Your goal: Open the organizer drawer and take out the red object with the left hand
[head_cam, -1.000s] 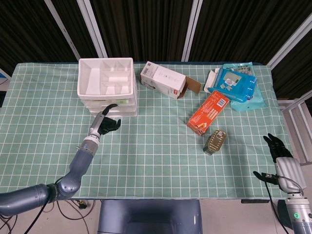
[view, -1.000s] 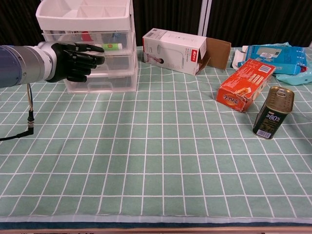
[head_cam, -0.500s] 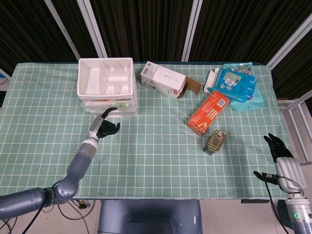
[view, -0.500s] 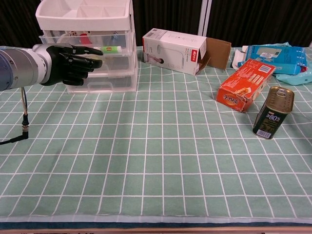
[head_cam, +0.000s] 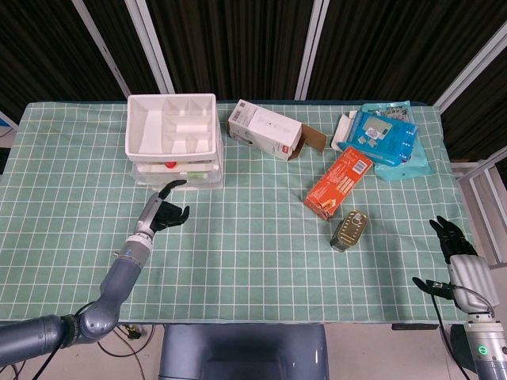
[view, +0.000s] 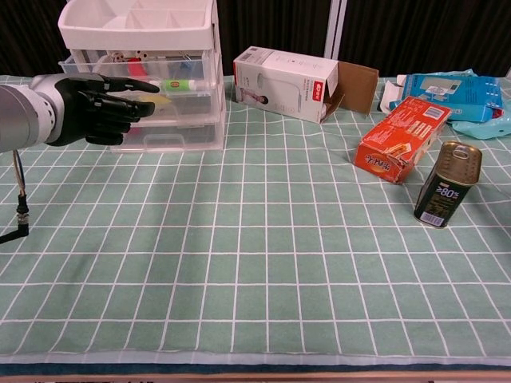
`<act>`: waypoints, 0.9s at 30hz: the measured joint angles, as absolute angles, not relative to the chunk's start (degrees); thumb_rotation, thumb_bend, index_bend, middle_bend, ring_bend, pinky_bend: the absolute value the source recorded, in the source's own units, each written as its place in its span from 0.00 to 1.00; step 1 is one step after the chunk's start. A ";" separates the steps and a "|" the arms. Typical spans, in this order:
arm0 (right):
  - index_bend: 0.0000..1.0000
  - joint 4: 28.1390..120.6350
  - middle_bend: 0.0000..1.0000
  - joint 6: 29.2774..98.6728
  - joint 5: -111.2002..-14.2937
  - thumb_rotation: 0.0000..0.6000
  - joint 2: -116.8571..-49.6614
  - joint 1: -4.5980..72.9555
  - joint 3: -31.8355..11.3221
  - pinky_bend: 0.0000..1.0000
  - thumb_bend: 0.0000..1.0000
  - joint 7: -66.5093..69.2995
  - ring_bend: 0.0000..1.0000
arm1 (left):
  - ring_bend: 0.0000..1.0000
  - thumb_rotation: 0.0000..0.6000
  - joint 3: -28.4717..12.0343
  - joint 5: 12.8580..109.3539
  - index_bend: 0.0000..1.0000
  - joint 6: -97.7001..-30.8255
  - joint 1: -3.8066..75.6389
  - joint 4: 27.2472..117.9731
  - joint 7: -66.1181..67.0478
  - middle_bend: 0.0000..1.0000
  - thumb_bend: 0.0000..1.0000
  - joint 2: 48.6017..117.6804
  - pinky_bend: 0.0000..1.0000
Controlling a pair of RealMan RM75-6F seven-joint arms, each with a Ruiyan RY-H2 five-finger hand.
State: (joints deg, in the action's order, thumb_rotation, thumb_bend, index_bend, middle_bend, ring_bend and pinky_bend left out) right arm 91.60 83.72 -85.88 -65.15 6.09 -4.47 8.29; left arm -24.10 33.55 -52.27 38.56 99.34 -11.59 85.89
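Note:
The white organizer (head_cam: 172,127) stands at the back left of the table, seen in the chest view as organizer (view: 136,24). Its top drawer (head_cam: 184,169) is slid partly out toward me. Inside lies the red object (head_cam: 169,165), a small red piece (view: 132,59) behind the clear front, beside a white tube with a green label (view: 180,83). My left hand (head_cam: 162,214) is right in front of the drawer, and its fingertips (view: 150,86) hook the drawer's front edge. My right hand (head_cam: 455,247) hangs off the table's right side with fingers apart, holding nothing.
A white carton (head_cam: 265,131) with an open flap lies right of the organizer. Further right are an orange box (head_cam: 339,182), a gold can (head_cam: 349,229) and a blue packet (head_cam: 384,138). Green checked cloth covers the table (head_cam: 253,261).
My left hand has drawn back toward the table's front edge, and the top drawer has slid out with it, so the red object now shows from above. The right hand has not moved.

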 measured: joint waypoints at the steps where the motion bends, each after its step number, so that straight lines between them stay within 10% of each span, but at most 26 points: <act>1: 0.00 91.61 0.00 83.71 -85.89 1.00 -65.15 6.10 -4.46 0.22 0.07 8.29 0.00 | 0.98 1.00 -23.82 33.88 0.13 -52.36 38.36 99.63 -11.47 1.00 0.46 85.65 1.00; 27: 0.00 91.99 0.00 83.65 -85.94 1.00 -65.05 6.04 -4.41 0.22 0.07 8.36 0.00 | 0.98 1.00 -19.93 44.56 0.15 -62.30 40.95 106.97 12.20 1.00 0.46 77.79 1.00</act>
State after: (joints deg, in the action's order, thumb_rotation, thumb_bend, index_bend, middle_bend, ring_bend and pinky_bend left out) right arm 91.99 83.65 -85.94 -65.05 6.04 -4.41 8.36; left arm -19.93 44.56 -62.30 40.95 106.97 12.20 77.79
